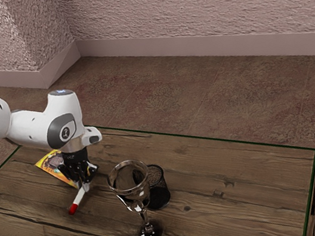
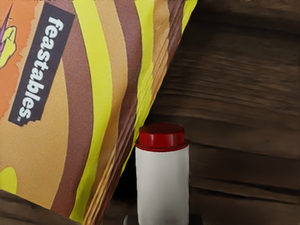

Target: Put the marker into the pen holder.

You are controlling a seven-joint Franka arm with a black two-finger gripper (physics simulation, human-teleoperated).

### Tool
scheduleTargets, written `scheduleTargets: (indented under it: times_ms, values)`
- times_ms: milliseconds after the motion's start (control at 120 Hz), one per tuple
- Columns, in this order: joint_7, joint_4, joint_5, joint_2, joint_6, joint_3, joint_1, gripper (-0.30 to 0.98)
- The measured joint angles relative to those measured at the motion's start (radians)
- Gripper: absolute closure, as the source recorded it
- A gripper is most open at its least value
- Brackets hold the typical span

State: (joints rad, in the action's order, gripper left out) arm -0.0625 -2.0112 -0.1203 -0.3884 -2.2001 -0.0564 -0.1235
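Above one table (image 1: 233,208), one pincer (image 1: 84,182) grips one marker (image 1: 79,198).

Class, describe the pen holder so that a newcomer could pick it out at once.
On the wooden table, find the tall stemmed glass. Partly behind it, toward the exterior view's right, stands the pen holder. It is a black mesh cup, and unlike the glass it has no stem.

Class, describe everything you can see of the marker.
The marker has a smooth, plastic-looking white barrel and, in the wrist view, a stepped red end. The tool grips it. In the exterior view it slants, a red end pointing down, outside the pen holder. Whether it touches the table is unclear.
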Motion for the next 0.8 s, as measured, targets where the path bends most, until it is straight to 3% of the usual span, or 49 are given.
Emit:
scheduleTargets:
  times_ms: [200,350,558,683,800]
  values:
    - [-0.012,-0.001,-0.021,0.049,-0.003,0.015,0.007,0.78]
    - [-0.026,0.059,-0.113,0.093,-0.077,0.063,0.012,0.79]
    - [-0.053,0.116,-0.256,0.053,-0.406,0.106,0.013,0.79]
    - [-0.067,0.110,-0.271,0.104,-0.601,0.118,0.048,0.77]
    - [-0.111,-0.016,-0.269,0.211,-0.691,0.120,0.095,0.76]
